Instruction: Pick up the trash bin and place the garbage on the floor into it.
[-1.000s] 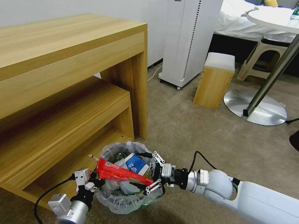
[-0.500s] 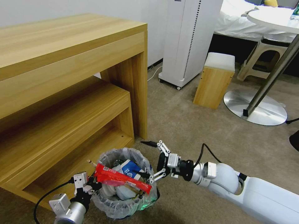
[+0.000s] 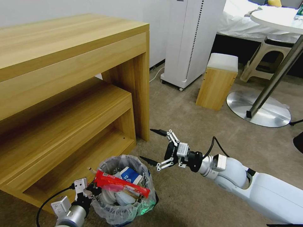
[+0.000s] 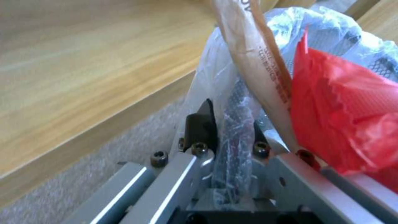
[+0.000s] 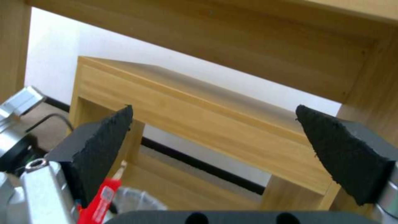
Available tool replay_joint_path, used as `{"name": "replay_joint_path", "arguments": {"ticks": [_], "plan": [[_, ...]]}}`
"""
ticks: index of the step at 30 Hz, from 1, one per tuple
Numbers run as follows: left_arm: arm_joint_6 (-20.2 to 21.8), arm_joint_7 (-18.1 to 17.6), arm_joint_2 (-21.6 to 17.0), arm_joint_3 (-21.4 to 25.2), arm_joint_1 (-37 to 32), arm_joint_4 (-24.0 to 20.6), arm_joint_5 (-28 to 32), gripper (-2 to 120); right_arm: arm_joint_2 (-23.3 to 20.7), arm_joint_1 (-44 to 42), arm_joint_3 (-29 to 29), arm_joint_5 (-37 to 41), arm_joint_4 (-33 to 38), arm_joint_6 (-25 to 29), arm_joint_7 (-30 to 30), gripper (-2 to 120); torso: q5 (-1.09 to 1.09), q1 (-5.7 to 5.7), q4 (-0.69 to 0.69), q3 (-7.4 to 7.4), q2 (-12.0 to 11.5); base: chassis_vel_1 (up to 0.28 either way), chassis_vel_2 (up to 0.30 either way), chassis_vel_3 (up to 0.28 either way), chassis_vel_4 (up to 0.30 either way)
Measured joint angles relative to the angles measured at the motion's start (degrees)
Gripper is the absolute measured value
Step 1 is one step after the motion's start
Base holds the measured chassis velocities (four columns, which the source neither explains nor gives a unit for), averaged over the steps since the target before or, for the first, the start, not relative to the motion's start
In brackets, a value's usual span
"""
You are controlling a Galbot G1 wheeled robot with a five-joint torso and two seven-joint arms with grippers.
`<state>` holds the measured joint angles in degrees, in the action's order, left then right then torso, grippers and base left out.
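Observation:
The trash bin [image 3: 126, 205], black with a clear wrinkly liner, hangs low at the near left in the head view, in front of the wooden bench. My left gripper [image 3: 91, 190] is shut on its rim; in the left wrist view the left gripper [image 4: 230, 124] pinches rim [image 4: 236, 99] and plastic. Garbage fills the bin: a red wrapper [image 3: 121, 184] lies across the top, with a blue-white cup [image 3: 132, 175], white slippers [image 3: 116, 198] and a stick [image 3: 92, 170]. My right gripper [image 3: 146, 144] hovers open and empty, above and right of the bin; its pads [image 5: 101, 143] stand wide apart.
A wooden desk [image 3: 72, 47] with a lower bench [image 3: 69, 116] nested under it stands to the left. Behind are a white tower appliance [image 3: 192, 41], a wooden stool with a white cushion [image 3: 217, 82] and a round table's metal base [image 3: 258, 110]. Carpet lies open to the right.
My right gripper has drawn back up and away from the bin, leaving the red wrapper lying across the top. The bin and left gripper have dropped lower and nearer.

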<state>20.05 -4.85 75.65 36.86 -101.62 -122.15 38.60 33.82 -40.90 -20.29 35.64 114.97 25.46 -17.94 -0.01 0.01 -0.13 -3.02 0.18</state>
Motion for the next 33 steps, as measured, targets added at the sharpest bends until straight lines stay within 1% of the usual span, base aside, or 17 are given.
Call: {"name": "replay_joint_path", "arguments": {"ticks": [3, 11, 26, 28, 30, 31, 32, 33], "plan": [[0.01, -0.57, -0.41, 0.01, 0.55, 1.52, 1.07, 2, 0.09, 0.1, 0.59, 0.2, -0.02, 0.02, 0.54, 100, 0.01, 0.0, 0.0, 0.0, 0.0, 0.0, 0.0, 0.0, 0.0], [0.04, -1.6, -1.28, 0.05, 2.09, 3.83, 2.86, 2, 0.07, -0.42, 1.49, 0.1, -0.51, 0.2, 1.27, 100, 0.04, 0.0, 0.0, 0.01, 0.0, 0.0, 0.0, 0.0, 0.0], [-0.37, -1.69, -2.22, 0.03, 3.31, 5.28, 3.01, 2, 0.49, -1.7, 2.44, -0.95, -1.27, 0.47, 1.52, 100, 0.01, 0.0, 0.0, 0.0, 0.01, 0.0, 0.0, 0.0, 0.0], [-0.74, -1.72, -2.36, 0.25, 3.67, 5.52, 2.47, 9, 0.5, -2.52, 2.75, -1.31, -1.3, 0.62, 1.58, 100, -0.03, 0.0, -0.02, 0.0, 0.0, 0.0, 0.0, 0.0, 0.0], [-0.75, -1.73, -2.36, 0.26, 3.67, 5.52, 2.44, 11, 0.5, -2.65, 2.81, -1.36, -1.3, 0.64, 1.58, 100, -0.03, 0.0, -0.02, 0.0, 0.0, 0.0, 0.0, 0.0, 0.0], [-0.8, -1.76, -2.39, 0.37, 3.63, 5.44, 2.23, 20, 0.5, -3.11, 3.04, -1.53, -1.36, 0.76, 1.59, 100, -0.03, 0.0, -0.02, -0.01, 0.0, 0.0, 0.0, 0.0, 0.0], [-0.89, -1.79, -2.45, 0.44, 3.5, 5.34, 2.09, 25, 0.49, -3.28, 3.17, -1.59, -1.38, 0.83, 1.59, 100, -0.03, 0.0, -0.02, -0.01, 0.0, 0.0, 0.0, 0.0, 0.0], [-0.89, -1.79, -2.45, 0.44, 3.5, 5.34, 2.09, 25, 0.49, -3.28, 3.17, -1.59, -1.38, 0.83, 1.59, 100, -0.03, 0.0, -0.02, -0.01, 0.0, 0.0, 0.0, 0.0, 0.0]]}}
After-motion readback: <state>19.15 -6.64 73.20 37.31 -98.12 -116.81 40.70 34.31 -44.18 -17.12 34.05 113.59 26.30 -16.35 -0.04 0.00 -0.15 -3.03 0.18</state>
